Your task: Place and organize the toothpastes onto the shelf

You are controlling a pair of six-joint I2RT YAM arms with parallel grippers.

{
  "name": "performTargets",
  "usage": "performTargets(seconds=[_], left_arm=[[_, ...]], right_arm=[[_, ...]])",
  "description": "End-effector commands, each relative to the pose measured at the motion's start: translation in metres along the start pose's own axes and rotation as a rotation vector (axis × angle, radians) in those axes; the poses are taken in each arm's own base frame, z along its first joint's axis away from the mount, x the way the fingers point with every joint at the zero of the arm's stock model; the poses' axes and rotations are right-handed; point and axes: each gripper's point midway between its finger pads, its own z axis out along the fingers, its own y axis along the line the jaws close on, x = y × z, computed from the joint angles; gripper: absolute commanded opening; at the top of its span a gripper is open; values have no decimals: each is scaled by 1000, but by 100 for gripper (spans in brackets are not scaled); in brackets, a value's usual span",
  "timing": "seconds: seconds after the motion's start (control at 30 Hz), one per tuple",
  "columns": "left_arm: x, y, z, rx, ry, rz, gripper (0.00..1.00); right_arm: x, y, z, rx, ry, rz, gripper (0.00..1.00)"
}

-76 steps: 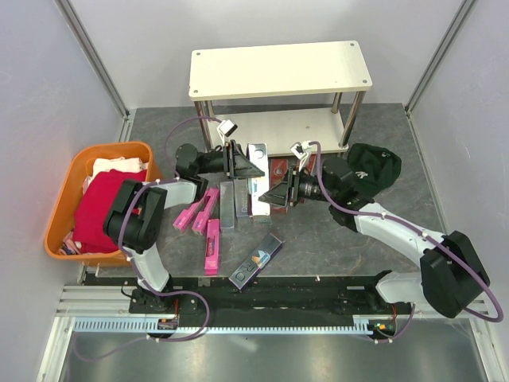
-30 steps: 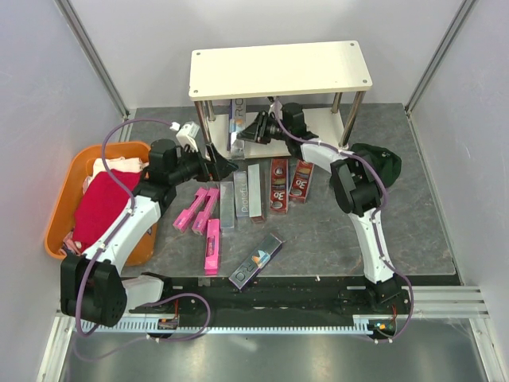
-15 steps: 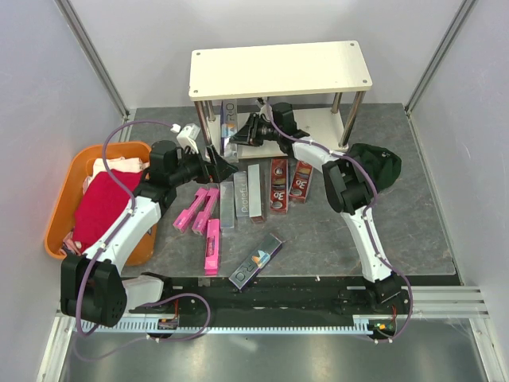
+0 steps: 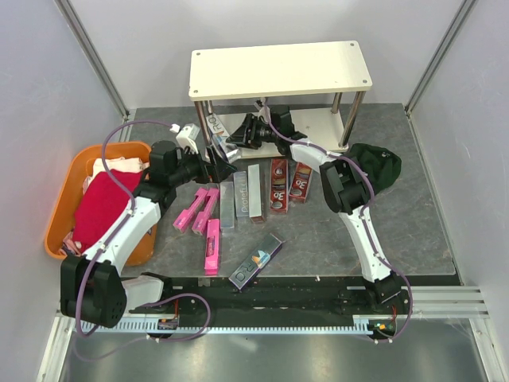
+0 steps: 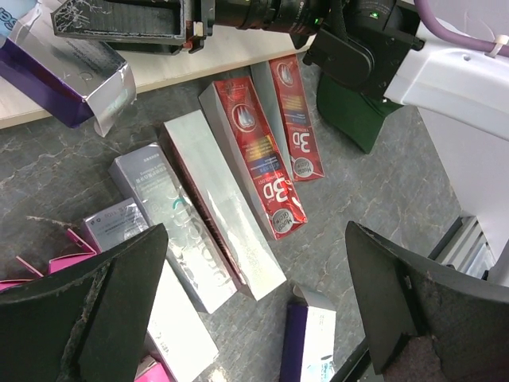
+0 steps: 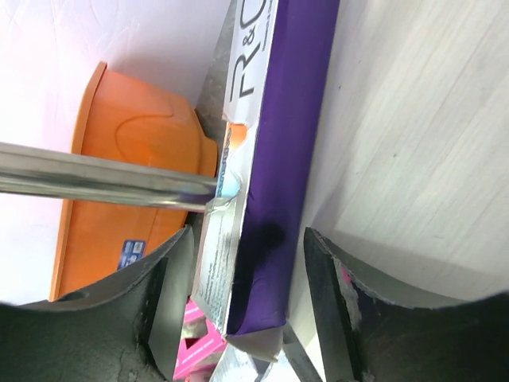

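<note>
A purple-and-white toothpaste box [image 4: 215,126] [image 6: 282,143] lies tilted on the left end of the shelf's lower board [image 6: 413,159], against a chrome leg [image 6: 103,185]. My right gripper [image 4: 238,135] [image 6: 248,239] reaches in under the shelf's top board [image 4: 278,70]. Its jaws stand open on either side of that box, with a gap at the right finger [image 6: 342,310]. My left gripper [image 4: 221,163] [image 5: 256,231] hangs open and empty above the toothpastes on the table. These are red "3D" boxes [image 4: 278,185] [image 5: 266,167], silver-grey ones [image 4: 227,204] [image 5: 227,211], pink ones [image 4: 211,245] and a navy one [image 4: 257,261] [image 5: 310,342].
An orange basket [image 4: 111,148] [image 6: 119,183] holding a red cloth [image 4: 99,203] stands at the left. A dark cloth [image 4: 374,167] [image 5: 350,111] lies right of the shelf. Grey walls close in both sides.
The right gripper carried the purple box left along the lower board, tipped it from upright to tilted, and opened its jaws. The left arm moved aside and opened its jaws.
</note>
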Motion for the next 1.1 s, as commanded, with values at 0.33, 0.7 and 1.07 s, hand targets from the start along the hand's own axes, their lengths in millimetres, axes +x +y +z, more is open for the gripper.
performTargets(seconds=[0.33, 0.7, 1.07], left_arm=[[-5, 2, -5, -18, -37, 69, 100], [-4, 6, -4, -31, -33, 68, 100], [-3, 6, -5, -31, -33, 68, 100]], right_arm=[[11, 15, -5, 53, -49, -31, 41], [32, 26, -19, 24, -111, 57, 29], [1, 27, -9, 12, -248, 156, 20]])
